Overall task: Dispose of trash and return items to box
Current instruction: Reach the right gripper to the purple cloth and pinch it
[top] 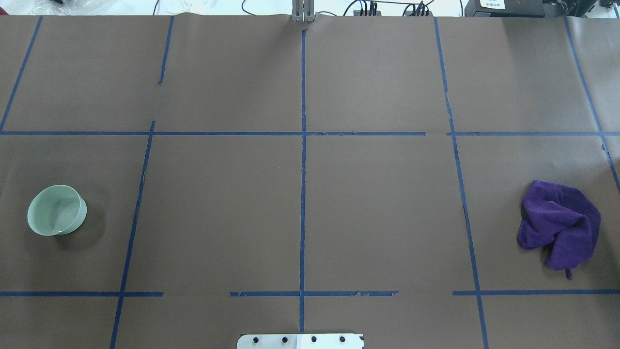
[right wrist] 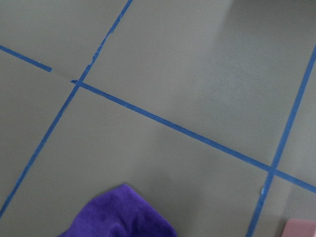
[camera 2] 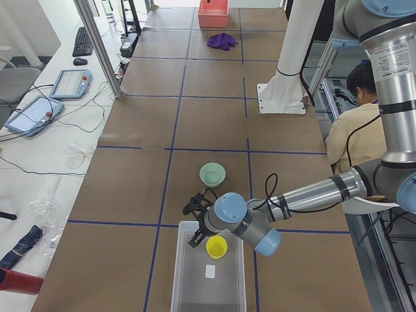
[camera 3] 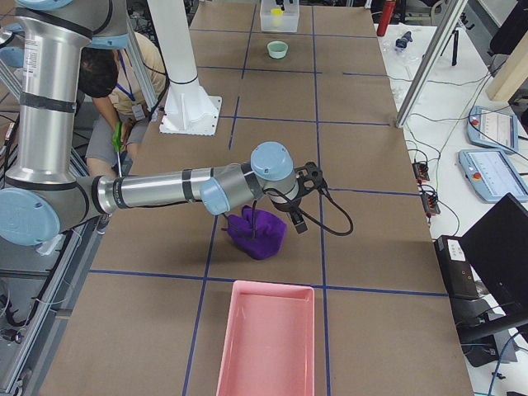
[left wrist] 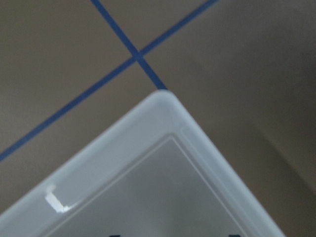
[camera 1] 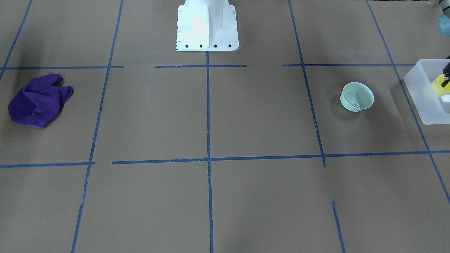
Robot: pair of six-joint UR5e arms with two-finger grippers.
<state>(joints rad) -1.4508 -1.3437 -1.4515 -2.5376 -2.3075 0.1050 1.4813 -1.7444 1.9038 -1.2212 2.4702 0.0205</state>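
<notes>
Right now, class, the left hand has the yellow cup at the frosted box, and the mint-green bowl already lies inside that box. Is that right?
Not quite. The mint-green bowl is not inside the frosted box; it stands on the table beside it, apart from it, as the exterior front-facing view shows. The left hand does have the yellow cup at the box.

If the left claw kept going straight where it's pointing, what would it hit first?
Probably the floor of the frosted box: the left gripper points down over its corner. The yellow cup sits right beside it, so depth is unclear.
</notes>
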